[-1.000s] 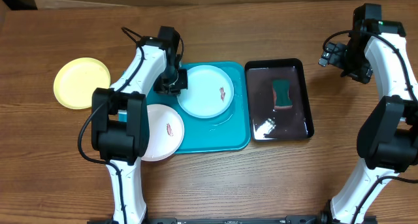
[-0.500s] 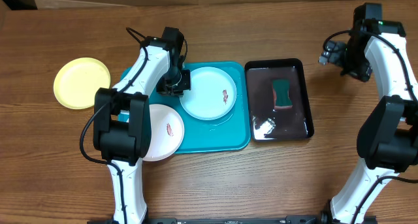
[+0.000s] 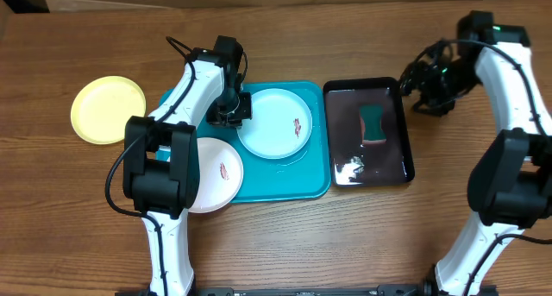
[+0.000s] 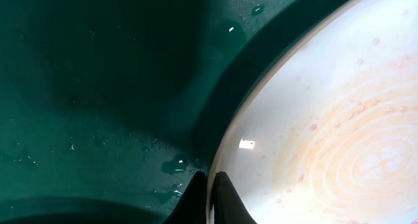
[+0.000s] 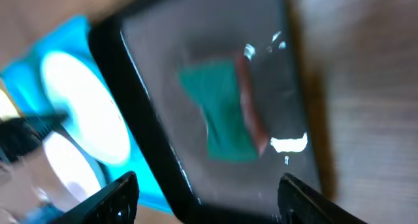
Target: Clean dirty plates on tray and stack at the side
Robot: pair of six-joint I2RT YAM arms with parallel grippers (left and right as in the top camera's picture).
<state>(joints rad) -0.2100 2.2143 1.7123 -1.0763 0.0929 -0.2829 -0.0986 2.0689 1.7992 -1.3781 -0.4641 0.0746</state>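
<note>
Overhead, the left gripper [image 3: 231, 113] sits at the far left edge of the light-blue-rimmed plate [image 3: 274, 123], which lies in the far half of the turquoise tray [image 3: 293, 179]. The left wrist view shows its fingertips [image 4: 225, 201] pressed together on that plate's rim (a thin bite, and the tray floor around it is wet). The white plate [image 3: 216, 173] hangs over the tray's near left corner. The yellow-green plate [image 3: 108, 110] lies apart on the table [image 3: 345, 244], toward its left edge. The right gripper [image 3: 423, 78] hovers at the far right corner of the black tray [image 3: 345, 115], fingers spread and empty, off to the far right of the sponge [image 3: 373, 123] in that tray's middle.

The weak point, I judge, is the pinch. Scrubbing pressure could pivot the plate about so small a hold, or slide it free across the wet floor. The overhanging white plate could also be knocked off the corner if the left arm swings toward the near edge.
</note>
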